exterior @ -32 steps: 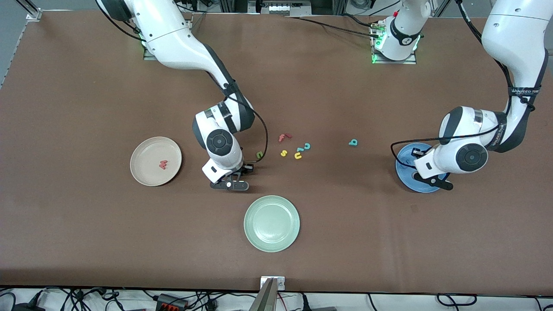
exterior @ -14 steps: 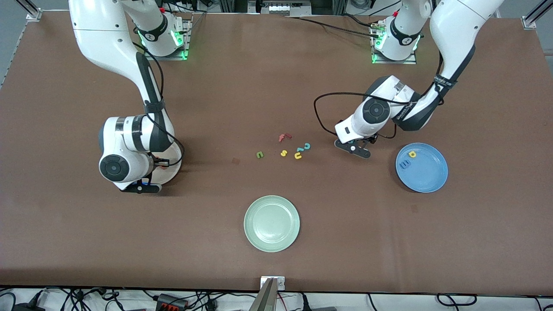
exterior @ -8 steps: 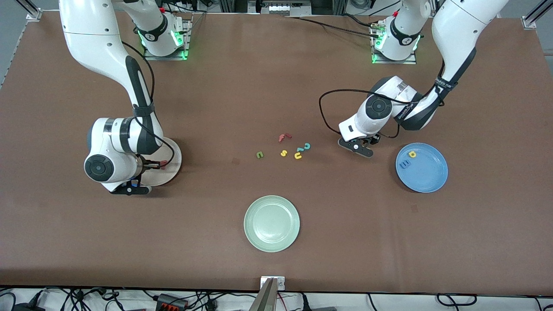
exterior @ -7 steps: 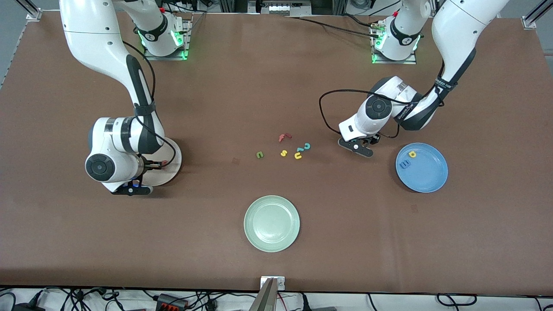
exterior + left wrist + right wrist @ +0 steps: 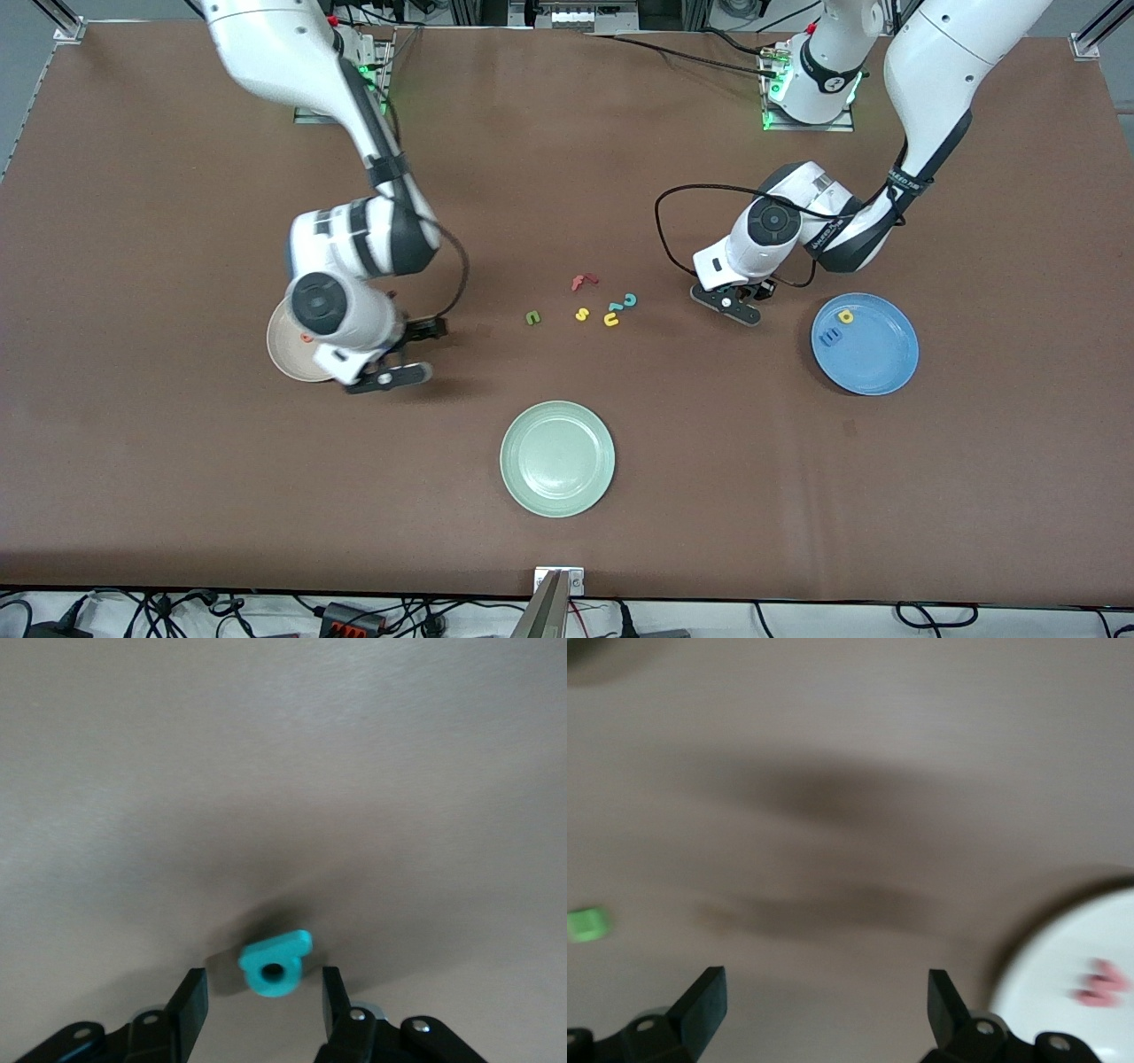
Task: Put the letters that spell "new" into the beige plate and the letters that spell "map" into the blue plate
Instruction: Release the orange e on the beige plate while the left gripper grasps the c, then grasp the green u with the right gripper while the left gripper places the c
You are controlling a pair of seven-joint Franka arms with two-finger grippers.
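Observation:
My left gripper (image 5: 742, 297) is down at the table beside the blue plate (image 5: 873, 359), open, its fingers on either side of the teal "p" (image 5: 275, 964) with a gap on each side. The front view hides the "p". In the blue plate lie the blue "m" (image 5: 830, 337) and the yellow "a" (image 5: 846, 315). My right gripper (image 5: 409, 353) hangs open and empty just off the beige plate (image 5: 282, 354), on the side toward the table's middle. That plate holds the orange "e" (image 5: 306, 338) and the pinkish-red "w" (image 5: 1103, 983). The dark green "n" (image 5: 532, 317) lies on the table mid-way.
Near the "n" lie a red "f" (image 5: 582, 282), a yellow "s" (image 5: 582, 314), a yellow "u" (image 5: 611, 320) and a teal hook-shaped letter (image 5: 629, 301). A pale green plate (image 5: 557, 458) sits nearer the front camera.
My right gripper opened, left the orange "e" in the beige plate and swung off the plate toward the table's middle. My left gripper came down and opened its fingers wider around the "p".

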